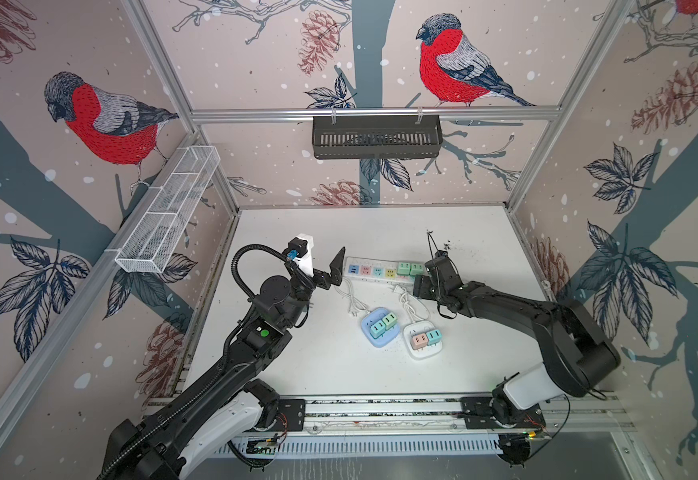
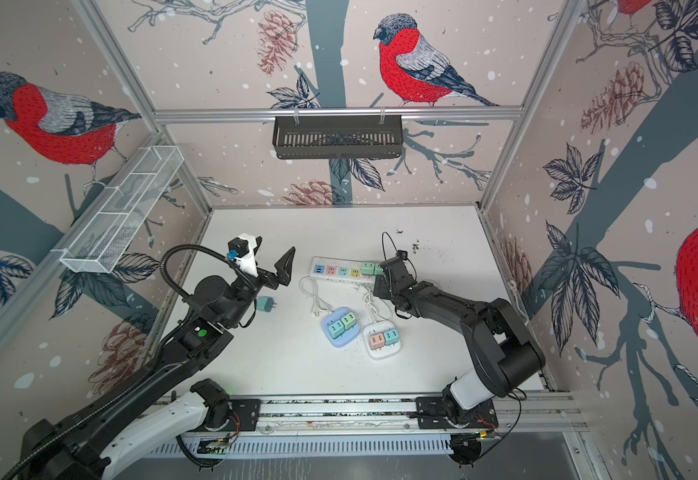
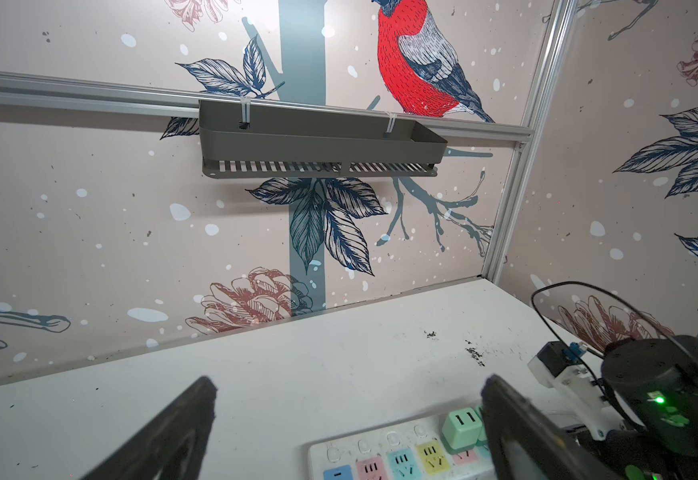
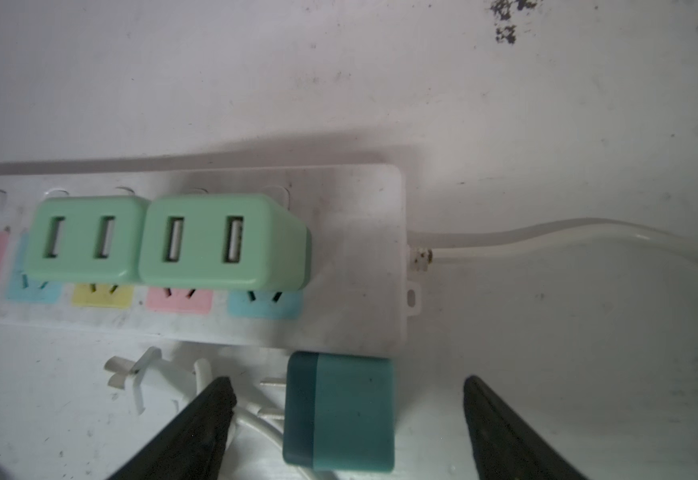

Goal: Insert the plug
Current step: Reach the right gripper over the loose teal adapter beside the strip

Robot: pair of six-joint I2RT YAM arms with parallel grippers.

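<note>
Jaws stand spread on left gripper (image 3: 351, 382) and right gripper (image 4: 347, 382) alike.

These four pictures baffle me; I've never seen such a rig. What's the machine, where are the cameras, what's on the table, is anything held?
Two robot arms with pincer grippers work over a white table. Two pictures look down from above; two come from wrist cameras. On the table: a power strip with two green adapters plugged in, and two small socket blocks. The left gripper is open and empty. The right gripper stands open around a teal plug, not gripping it.
</note>
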